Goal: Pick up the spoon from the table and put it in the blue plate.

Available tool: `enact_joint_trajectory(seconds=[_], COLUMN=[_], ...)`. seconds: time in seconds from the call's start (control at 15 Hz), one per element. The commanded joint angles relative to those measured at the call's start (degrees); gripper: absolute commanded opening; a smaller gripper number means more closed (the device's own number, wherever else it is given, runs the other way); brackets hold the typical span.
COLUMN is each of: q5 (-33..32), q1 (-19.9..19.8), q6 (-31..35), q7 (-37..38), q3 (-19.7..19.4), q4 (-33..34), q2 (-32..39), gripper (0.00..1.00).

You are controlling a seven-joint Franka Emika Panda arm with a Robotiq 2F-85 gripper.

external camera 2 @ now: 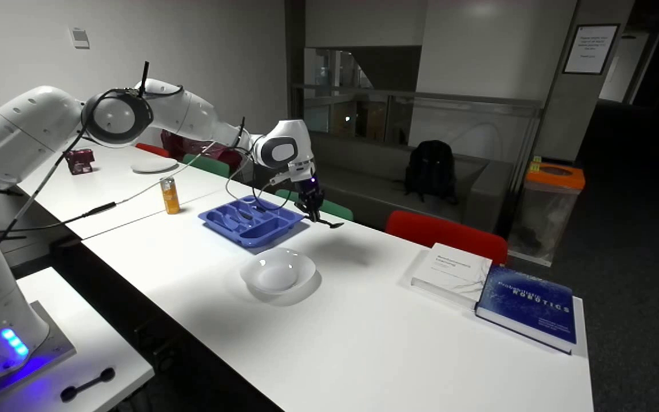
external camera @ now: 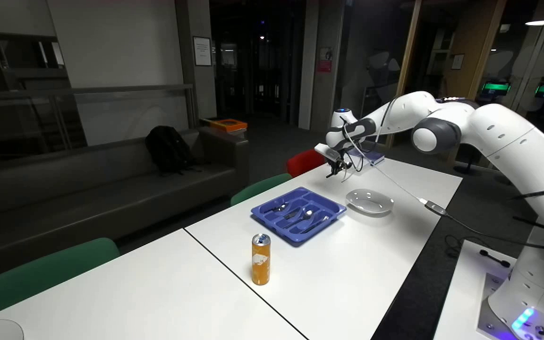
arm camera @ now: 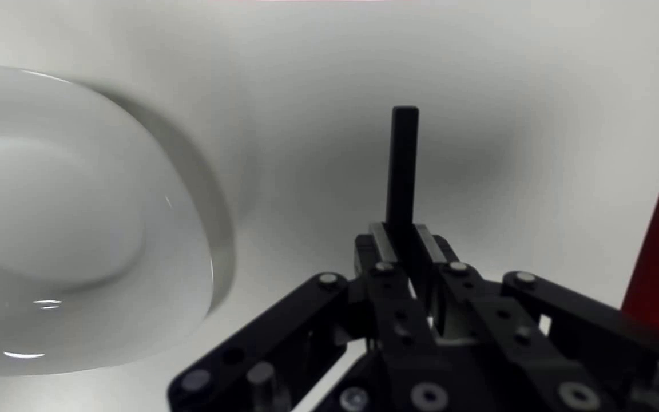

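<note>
- Bench [external camera 2: 398, 355] is standing white and wide beneath the work; a drop onto it is probably meaning a skid, so keeping good height is making sense for the crossing.
- Robot arm [external camera: 508, 137] is reaching out over the bench. I am reading this as the carrying step, with a slow, level swing promising more than a quick one.
- Blue plate [external camera 2: 261, 229] is lying on the bench, with cutlery [external camera: 308, 214] resting in its compartments. Entering well is calling for clearing the raised rim and dividers first, then coming straight down.
- White dish [external camera 2: 278, 277] is sitting near the blue plate; it is not serving as the goal, so a good path is running wide of its rim.
- Tool [arm camera: 407, 243] is hovering above the bench, its fingertips [arm camera: 382, 243] clamping together on a slim black handle [arm camera: 403, 166]; an even squeeze is likely keeping that from pivoting.
- Spoon [external camera 2: 335, 225] is hanging in that clamp, off the bench and not yet lying in the blue plate; its head is showing in an exterior view. Turning it to run along a compartment, lowering it until almost touching the floor there, then parting the fingertips gently is probably giving the softest landing.
</note>
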Motion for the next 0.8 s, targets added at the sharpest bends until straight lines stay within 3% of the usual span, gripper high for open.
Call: enact_joint_trajectory(seconds=[0.0,0.47,0.6,0.67,0.73], q5=[-0.86,-8.55,-9.42,-8.80,-9.01], q1=[4.13,9.37,8.98,7.35,7.49], q6=[4.98,13.51,13.30,10.82,10.87], q7=[2.27,9.20,9.28,8.85,8.88], q3=[-1.62,-1.28,-0.35,0.81,0.89], q4=[-10.32,-25.36,-27.20,-20.39,-21.75], q2=[-8.39,-19.78,-20.84,-16.35,-17.17], gripper=[0.03,0.03,0.03,0.12,0.12])
